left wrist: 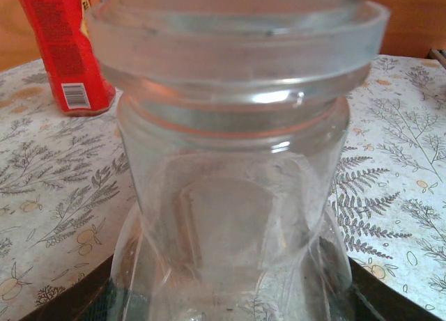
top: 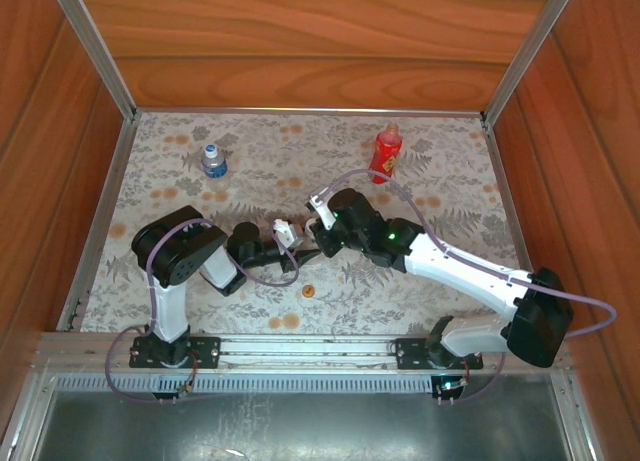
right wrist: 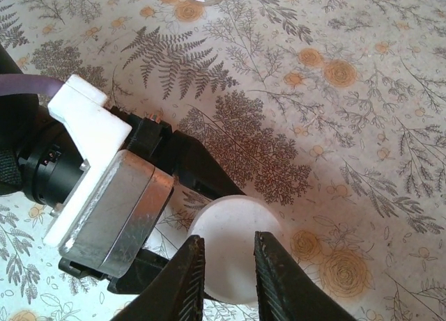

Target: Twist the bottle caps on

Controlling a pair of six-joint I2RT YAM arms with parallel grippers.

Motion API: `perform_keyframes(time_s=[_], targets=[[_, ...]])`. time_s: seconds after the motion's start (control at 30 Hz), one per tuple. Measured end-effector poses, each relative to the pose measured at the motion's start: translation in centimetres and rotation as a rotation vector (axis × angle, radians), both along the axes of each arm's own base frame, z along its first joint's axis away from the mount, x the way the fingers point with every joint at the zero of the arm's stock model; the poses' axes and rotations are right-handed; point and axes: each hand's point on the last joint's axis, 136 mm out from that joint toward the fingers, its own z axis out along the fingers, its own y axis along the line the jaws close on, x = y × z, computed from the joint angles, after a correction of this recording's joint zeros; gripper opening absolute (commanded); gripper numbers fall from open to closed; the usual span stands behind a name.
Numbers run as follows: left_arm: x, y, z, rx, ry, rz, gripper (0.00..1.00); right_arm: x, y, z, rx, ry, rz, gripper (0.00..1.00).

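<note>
White cap (right wrist: 231, 222) lies on the mouth of the slim clear bottle (left wrist: 230, 196), directly under the tips of the right hand (right wrist: 228, 239). This hand points down from above and its two fingers stand narrow, with a small gap. The cap looks broader than that gap, so I cannot tell if the fingers pinch it or only rest over it. The left hand (top: 287, 233) comes from the side and is closed around the slim clear bottle below its neck ring, holding it upright near the middle of the bench (top: 450, 181). The orange cap (top: 308, 291) lies loose on the bench, near this bottle on the side of the arm bases. Beyond the bottle, well apart, stand the red bottle (top: 386, 153) to the far right and the short bottle with blue label (top: 213, 162) to the far left. The short one seems to carry its blue cap (top: 211, 149) already, though it is very small to see. In my judgement one bottle is finished, the white cap is being put on, and the orange cap, likely for the red bottle, is not yet started.
</note>
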Motion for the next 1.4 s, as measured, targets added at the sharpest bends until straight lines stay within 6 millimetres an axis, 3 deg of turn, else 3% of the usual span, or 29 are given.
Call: perform_keyframes(time_s=[0.23,0.53,0.73,0.87,1.1,1.4], targets=[[0.0,0.0,0.0,0.0,0.0,-0.001,0.51,0.0,0.1,0.0,-0.017,0.007,0.009,0.28],[-0.2,-0.1,0.0,-0.001,0.001,-0.011,0.51,-0.1,-0.2,1.0,0.053,0.066,0.001,0.46],[-0.3,-0.1,0.0,-0.002,0.002,-0.017,0.51,2.2,-1.3,2.7,0.129,0.127,-0.071,0.39],[-0.3,-0.1,0.0,-0.002,0.002,-0.017,0.51,3.1,-1.4,2.6,0.142,0.184,-0.078,0.37],[-0.3,-0.1,0.0,-0.002,0.002,-0.017,0.51,2.4,-0.6,0.6,0.125,0.289,-0.032,0.36],[-0.1,0.0,0.0,-0.002,0.003,-0.012,0.51,1.8,-0.4,-0.4,0.117,0.34,-0.005,0.31]])
